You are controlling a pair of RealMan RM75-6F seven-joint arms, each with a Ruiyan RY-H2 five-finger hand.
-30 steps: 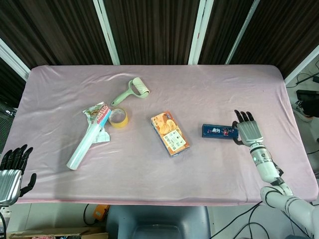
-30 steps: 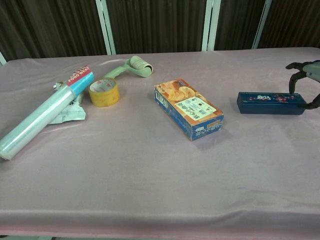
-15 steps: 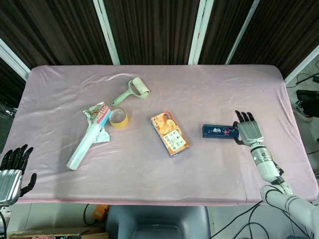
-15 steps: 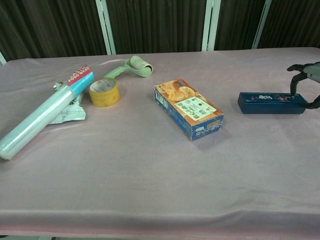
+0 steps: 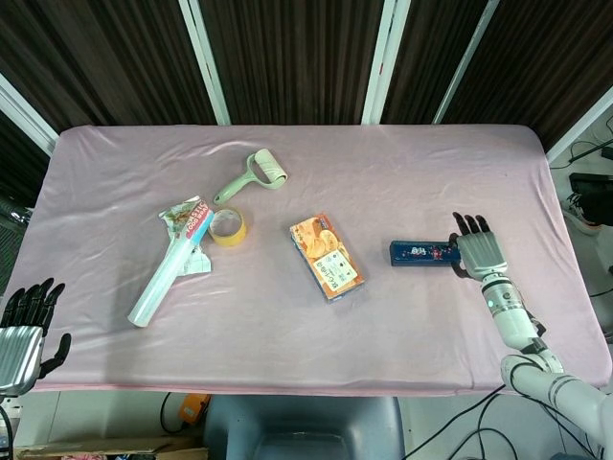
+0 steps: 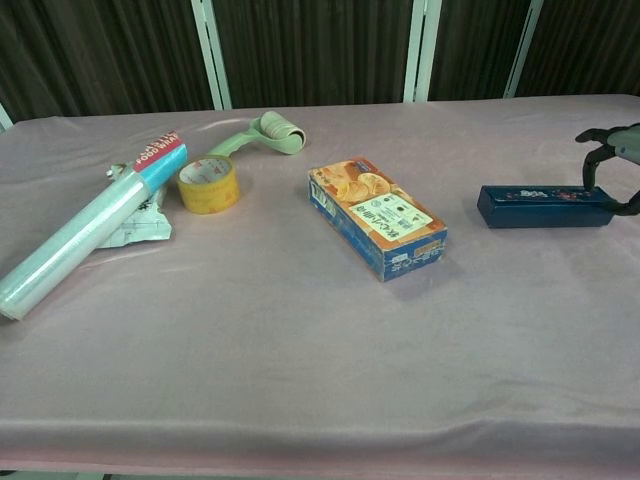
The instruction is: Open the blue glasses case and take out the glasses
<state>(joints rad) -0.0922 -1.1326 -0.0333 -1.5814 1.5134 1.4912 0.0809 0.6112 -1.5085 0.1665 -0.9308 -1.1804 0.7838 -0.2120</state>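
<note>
Where right hand (image 5: 481, 253) flanks case (image 5: 420, 253) (table-edge side).

We can make out very little lettering for certain. The blue glasses case (image 6: 545, 206) carries a strip of small white and red print along its lid, but it is too fine for us to read in either view. The orange and blue snack box (image 6: 378, 219) has a pale label panel with dark lines of print on its top face, also too small to read. The red band at the end of the clear film roll (image 6: 90, 231) bears white characters that we cannot decipher with confidence. The yellow tape roll (image 6: 208, 184) shows faint marks on its side, equally unreadable to us.
</note>
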